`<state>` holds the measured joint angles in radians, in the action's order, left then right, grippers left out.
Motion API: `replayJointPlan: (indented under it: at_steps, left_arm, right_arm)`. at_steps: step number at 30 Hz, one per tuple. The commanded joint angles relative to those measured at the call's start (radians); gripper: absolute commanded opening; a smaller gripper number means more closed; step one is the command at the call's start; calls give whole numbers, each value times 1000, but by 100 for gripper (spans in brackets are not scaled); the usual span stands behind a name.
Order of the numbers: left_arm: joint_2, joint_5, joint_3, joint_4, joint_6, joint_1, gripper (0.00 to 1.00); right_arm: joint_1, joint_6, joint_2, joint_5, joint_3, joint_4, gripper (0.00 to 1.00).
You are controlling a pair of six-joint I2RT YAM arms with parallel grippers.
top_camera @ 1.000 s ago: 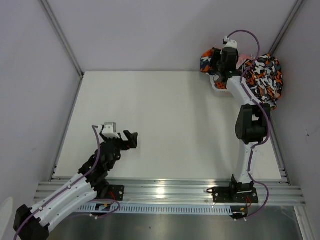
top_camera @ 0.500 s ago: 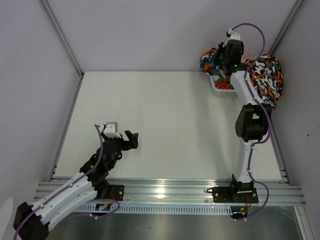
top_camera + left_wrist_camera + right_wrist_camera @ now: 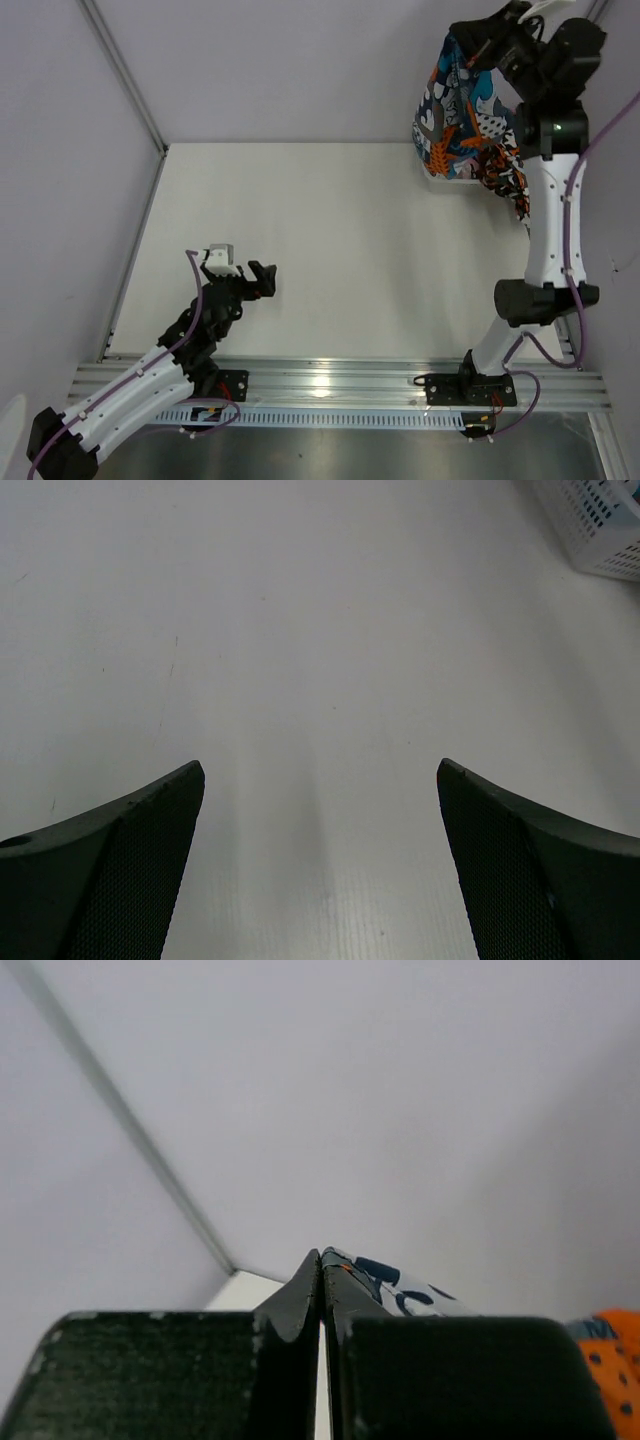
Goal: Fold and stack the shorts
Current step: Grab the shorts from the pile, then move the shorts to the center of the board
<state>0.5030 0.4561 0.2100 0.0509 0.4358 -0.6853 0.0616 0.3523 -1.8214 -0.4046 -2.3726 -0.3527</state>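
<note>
One pair of shorts (image 3: 462,110) is held high by the clamped right gripper (image 3: 321,1262); the left gripper (image 3: 320,780) is spread wide over the table (image 3: 300,630).

Basket (image 3: 438,172) was mostly hidden behind hanging teal shorts (image 3: 462,100); only its left rim showed. Blotched shorts (image 3: 510,185) right of basket were half covered by right arm (image 3: 550,200); couldn't tell if they lay in it. Right gripper (image 3: 468,35) above basket: shut fingers pinched the hanging shorts. Left wrist view clipped basket at frame corner.
</note>
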Motion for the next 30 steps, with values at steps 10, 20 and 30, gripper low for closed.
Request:
replayJointPlan:
  at_steps: [10,20,30]
  left_arm:
    - [-52,-48,34,14,39,-3,99]
    - [-197,-157,97,-89,133,-3,99]
    - [-261,-186,163,-165,156,-3,99]
  right_arm:
    - [-31,316,387,-292,85,-40,0]
    - [189,291,536,-91,579,-30,0]
    - [583,191,369,357,589,-118,0]
